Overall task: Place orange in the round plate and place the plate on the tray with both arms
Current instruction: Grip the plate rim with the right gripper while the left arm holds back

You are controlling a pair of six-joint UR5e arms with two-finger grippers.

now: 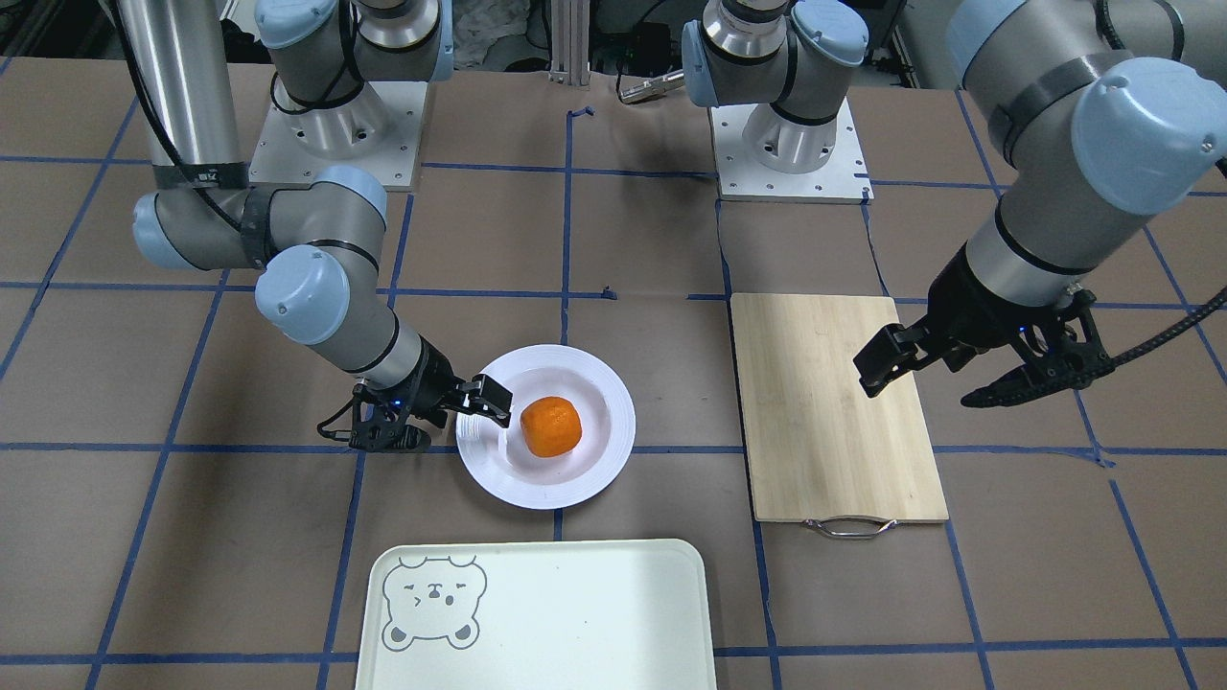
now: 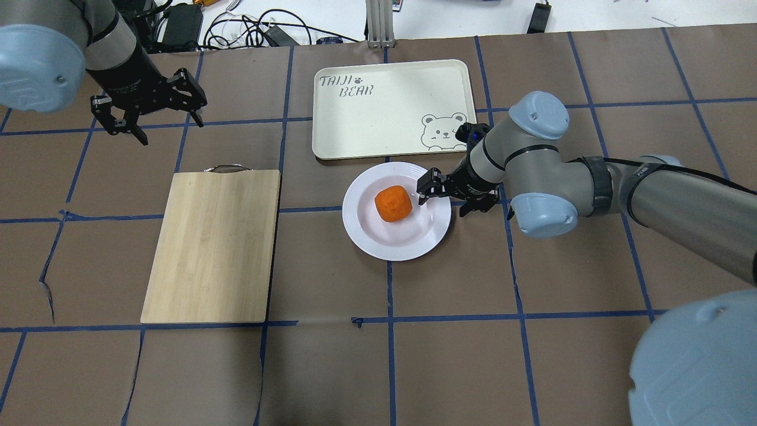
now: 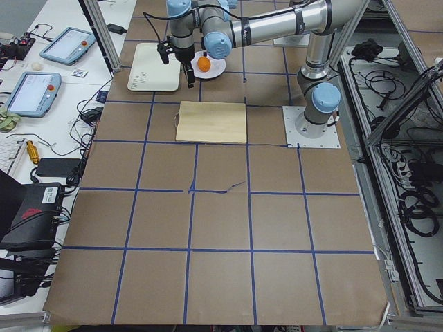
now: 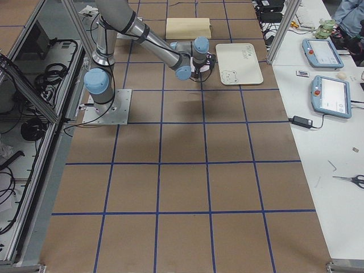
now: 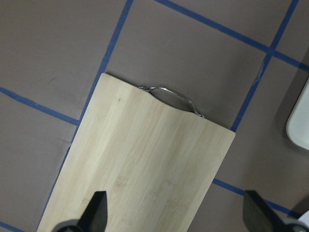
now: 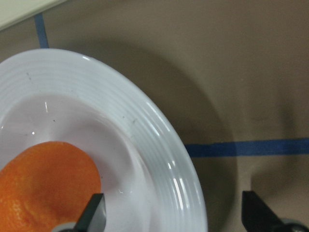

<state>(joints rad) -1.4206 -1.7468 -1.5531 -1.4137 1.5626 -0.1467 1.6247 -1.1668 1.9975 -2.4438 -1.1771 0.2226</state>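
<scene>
The orange (image 1: 551, 426) (image 2: 393, 203) lies in the sunken centre of the round white plate (image 1: 537, 494) (image 2: 390, 248), which rests on the table just short of the pale tray (image 1: 575, 613) (image 2: 384, 106). My right gripper (image 1: 446, 422) (image 2: 452, 198) is open and low at the plate's edge. In the right wrist view its fingers straddle the plate's rim (image 6: 145, 125), with the orange (image 6: 43, 188) beside the inner finger. My left gripper (image 1: 944, 379) (image 2: 148, 115) hangs open and empty above the table, far from the plate.
A bamboo cutting board (image 1: 834, 402) (image 2: 213, 248) (image 5: 145, 169) with a metal handle lies under the left arm's side. The tray's corner (image 5: 299, 121) shows at the left wrist view's edge. Brown paper with blue tape lines covers the table.
</scene>
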